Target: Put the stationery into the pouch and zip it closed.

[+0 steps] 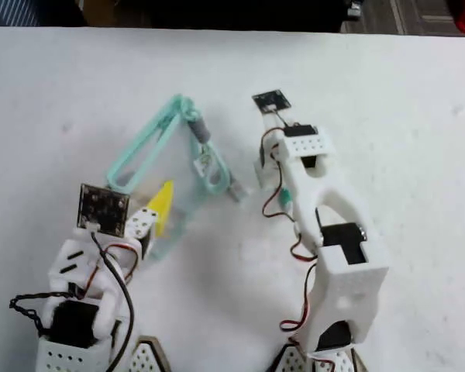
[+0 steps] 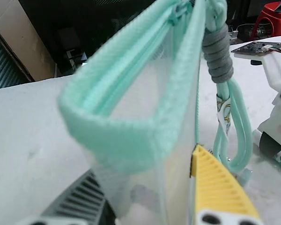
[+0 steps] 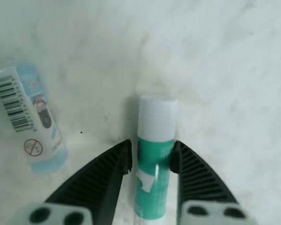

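The mint-green pouch [image 1: 151, 167] lies on the table with its zip open; its mouth [image 2: 131, 93] gapes wide in the left wrist view. My left gripper [image 2: 150, 201] is shut on the pouch's clear wall, the yellow finger [image 2: 220, 187] on one side and the dark one [image 2: 79, 206] on the other. In the high view the left gripper [image 1: 159, 209] sits at the pouch's near corner. My right gripper [image 3: 152, 161] is shut on a green glue stick [image 3: 155, 154] with a white cap, lying on the table. A small blue-labelled eraser [image 3: 30, 122] rests beside it.
The pouch's strap [image 2: 234, 136], bound by a grey wrap [image 2: 218, 56], trails toward the eraser [image 1: 236, 190]. The right arm [image 1: 318, 194] stands just right of the pouch. White table [image 1: 403, 116] stretches open to the right and far side.
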